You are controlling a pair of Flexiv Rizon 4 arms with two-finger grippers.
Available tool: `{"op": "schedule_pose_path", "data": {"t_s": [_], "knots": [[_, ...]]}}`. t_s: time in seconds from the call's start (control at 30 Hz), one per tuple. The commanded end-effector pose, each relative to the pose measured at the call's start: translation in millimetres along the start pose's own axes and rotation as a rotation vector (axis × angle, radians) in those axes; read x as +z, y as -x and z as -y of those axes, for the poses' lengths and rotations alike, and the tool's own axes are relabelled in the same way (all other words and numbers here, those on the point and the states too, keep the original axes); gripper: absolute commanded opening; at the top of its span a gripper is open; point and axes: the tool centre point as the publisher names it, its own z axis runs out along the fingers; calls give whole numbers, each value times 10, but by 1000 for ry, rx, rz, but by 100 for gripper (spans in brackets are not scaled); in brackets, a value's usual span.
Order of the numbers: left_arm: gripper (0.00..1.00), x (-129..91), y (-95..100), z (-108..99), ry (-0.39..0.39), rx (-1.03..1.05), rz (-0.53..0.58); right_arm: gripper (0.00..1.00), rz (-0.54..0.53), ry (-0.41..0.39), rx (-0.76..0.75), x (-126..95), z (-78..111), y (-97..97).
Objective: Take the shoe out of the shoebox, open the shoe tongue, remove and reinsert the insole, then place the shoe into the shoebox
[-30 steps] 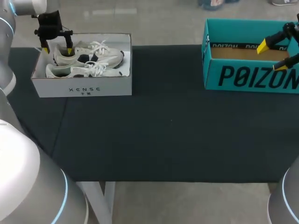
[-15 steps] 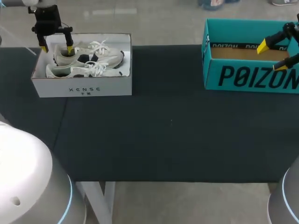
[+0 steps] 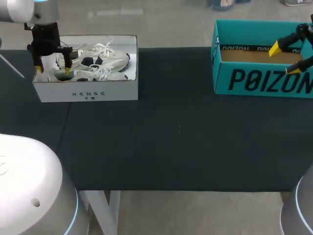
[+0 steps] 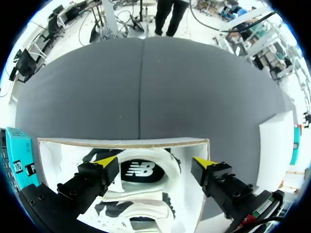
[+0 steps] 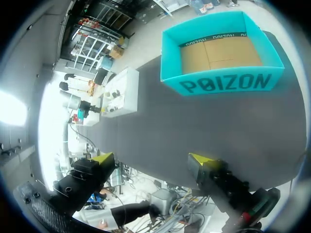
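A white shoebox stands at the table's far left with a pair of white sneakers in it, one behind the other. My left gripper hangs open over the box's left end, at the shoes' heels. In the left wrist view its fingers straddle a white sneaker without touching it, inside the box wall. My right gripper is open over the right part of a teal box. The right wrist view shows it empty, high above the table.
The teal cardboard box sits open at the far right, its brown floor bare. The white shoebox shows small across the dark table mat, which stretches between the two boxes.
My left gripper has moved toward the front of the white shoebox and a little left, lower over the heels. The right arm has kept still.
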Motion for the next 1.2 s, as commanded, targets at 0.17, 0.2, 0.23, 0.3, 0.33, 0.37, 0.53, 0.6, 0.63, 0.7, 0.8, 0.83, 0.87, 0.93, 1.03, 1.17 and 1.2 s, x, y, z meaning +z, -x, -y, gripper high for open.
{"op": "schedule_pose_path", "data": {"t_s": [0.17,0.2,0.23,0.3,0.33,0.37,0.53,0.6,0.63,0.7,0.8,0.83,0.87,0.93,1.03,1.17,1.2], "knots": [[100,-20,-73,185,268,-7,8,100,2,1,2,2,7,-1],[100,-24,-77,180,271,-5,6,100,2,1,2,2,7,-1],[100,-31,-78,170,271,-5,3,100,2,1,2,2,7,-1],[100,-41,-84,148,272,-5,0,100,2,1,2,2,7,-1],[100,-44,-87,134,272,-8,-8,100,2,1,2,2,7,-1],[100,-48,-90,115,272,-9,-9,100,2,1,2,2,7,-1],[100,-20,-180,-12,263,-41,0,100,2,1,2,2,7,-1],[100,-7,-215,-53,256,-68,-8,100,2,1,2,2,7,-1],[100,-4,-225,-67,254,-73,-5,100,2,1,2,2,7,-1],[100,22,-257,-108,240,-89,-6,100,2,1,2,2,7,-1],[100,71,-287,-163,216,-100,-18,100,2,1,2,2,7,-1],[100,85,-297,-177,214,-96,-10,100,2,1,2,2,7,-1],[100,102,-310,-193,207,-105,-8,100,2,1,2,2,7,-1],[100,144,-332,-239,198,-114,1,100,2,1,2,2,7,-1],[100,201,-347,-306,186,-111,7,100,2,1,2,2,7,-1],[100,270,-345,-366,172,-89,3,100,2,1,2,2,7,-1],[100,288,-340,-370,166,-77,5,100,2,1,2,2,7,-1]]}}
